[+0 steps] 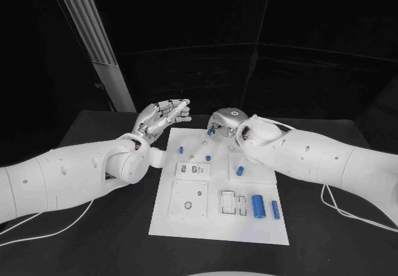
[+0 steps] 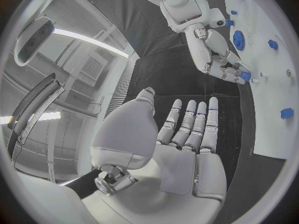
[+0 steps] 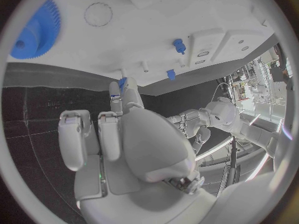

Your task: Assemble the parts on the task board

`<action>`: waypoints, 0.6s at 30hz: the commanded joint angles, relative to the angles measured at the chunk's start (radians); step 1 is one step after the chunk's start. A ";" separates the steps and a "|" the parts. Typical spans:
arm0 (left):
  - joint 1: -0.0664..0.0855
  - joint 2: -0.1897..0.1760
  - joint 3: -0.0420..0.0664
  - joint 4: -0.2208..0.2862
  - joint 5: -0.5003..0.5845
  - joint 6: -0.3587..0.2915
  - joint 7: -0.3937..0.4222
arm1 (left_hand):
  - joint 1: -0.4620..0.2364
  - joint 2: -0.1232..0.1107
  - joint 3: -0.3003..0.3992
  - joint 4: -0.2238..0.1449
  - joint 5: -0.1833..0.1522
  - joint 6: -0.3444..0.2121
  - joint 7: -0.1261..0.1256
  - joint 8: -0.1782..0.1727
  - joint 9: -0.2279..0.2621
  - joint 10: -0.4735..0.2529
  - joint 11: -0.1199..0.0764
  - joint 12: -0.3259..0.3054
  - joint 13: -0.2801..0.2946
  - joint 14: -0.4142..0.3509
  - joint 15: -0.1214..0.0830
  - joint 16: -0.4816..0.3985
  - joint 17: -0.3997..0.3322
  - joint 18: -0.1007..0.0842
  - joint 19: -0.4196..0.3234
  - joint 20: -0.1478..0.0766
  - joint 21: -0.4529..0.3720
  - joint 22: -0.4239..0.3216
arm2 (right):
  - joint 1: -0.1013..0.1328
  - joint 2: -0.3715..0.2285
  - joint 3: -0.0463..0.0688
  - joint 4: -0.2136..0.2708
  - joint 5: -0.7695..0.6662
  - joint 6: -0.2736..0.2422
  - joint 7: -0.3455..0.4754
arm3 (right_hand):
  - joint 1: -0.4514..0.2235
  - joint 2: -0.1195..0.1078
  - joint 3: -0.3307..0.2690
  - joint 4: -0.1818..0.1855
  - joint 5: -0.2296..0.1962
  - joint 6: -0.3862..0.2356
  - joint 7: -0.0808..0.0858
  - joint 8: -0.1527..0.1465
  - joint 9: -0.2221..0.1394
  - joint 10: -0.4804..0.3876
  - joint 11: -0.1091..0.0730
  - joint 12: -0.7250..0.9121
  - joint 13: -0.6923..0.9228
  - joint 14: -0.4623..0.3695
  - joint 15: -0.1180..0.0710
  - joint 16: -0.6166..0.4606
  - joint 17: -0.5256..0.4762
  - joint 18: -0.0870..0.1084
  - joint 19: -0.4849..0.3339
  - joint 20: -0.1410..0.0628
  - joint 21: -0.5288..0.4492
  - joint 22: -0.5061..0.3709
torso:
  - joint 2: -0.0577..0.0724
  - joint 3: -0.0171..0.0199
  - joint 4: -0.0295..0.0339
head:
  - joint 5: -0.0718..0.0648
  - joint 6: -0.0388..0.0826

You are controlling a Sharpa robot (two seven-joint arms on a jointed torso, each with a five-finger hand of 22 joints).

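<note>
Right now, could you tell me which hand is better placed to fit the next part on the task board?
Right: the right hand already pinches a small blue part over the task board; the left hand is open beside it.

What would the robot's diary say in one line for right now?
left robot hand: open, beside board | right robot hand: pinching small blue plastic part at far edge | white rectangular task board: other blue parts lying loose

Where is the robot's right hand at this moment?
In the head view, the right hand is over the far edge of the task board, pinching a small blue part there; the left hand is raised beside it.
</note>
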 commanded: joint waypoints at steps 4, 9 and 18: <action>0.003 0.000 0.001 0.002 0.000 0.013 0.218 | 0.002 0.005 -0.008 0.000 0.003 -0.008 0.104 0.004 0.001 -0.001 0.001 -0.007 0.000 -0.007 0.003 -0.003 0.001 -0.005 -0.005 0.000 0.002 -0.001 | 0.002 0.007 0.001 -0.009 -0.002 -0.002 0.006 | -0.002 0.004 -0.001 0.005 0.003 0.005 -0.003 0.001 0.002 0.002 0.004 -0.007 -0.001 0.088 0.003 0.006 0.171 -0.008 0.104 0.001 0.003 0.263 | 0.000 -0.0004 0.0000 | 0.002 -0.002; 0.003 0.000 0.001 0.002 0.000 0.012 0.218 | 0.002 0.005 -0.008 0.000 0.003 -0.008 0.104 0.004 0.001 -0.001 0.001 -0.007 0.000 -0.007 0.003 -0.003 0.001 -0.005 -0.005 0.000 0.002 -0.001 | 0.002 0.012 0.001 -0.015 -0.002 0.009 0.006 | -0.002 0.004 -0.001 0.005 0.003 0.005 -0.003 0.001 0.002 0.002 0.004 -0.007 -0.001 0.088 0.003 0.006 0.172 -0.008 0.104 0.001 0.003 0.263 | -0.001 -0.0003 -0.0008 | 0.002 -0.002; 0.004 0.001 0.001 0.002 0.000 0.012 0.218 | 0.002 0.005 -0.008 0.000 0.003 -0.008 0.104 0.004 0.001 -0.001 0.001 -0.007 0.000 -0.007 0.003 -0.003 0.001 -0.005 -0.005 0.000 0.002 -0.001 | 0.002 0.026 0.001 -0.036 -0.006 0.015 0.004 | -0.001 0.004 -0.001 0.005 0.003 0.005 -0.003 0.000 0.002 0.002 0.004 -0.008 -0.001 0.088 0.003 0.006 0.171 -0.008 0.104 0.001 0.003 0.263 | 0.000 -0.0005 -0.0006 | 0.002 -0.001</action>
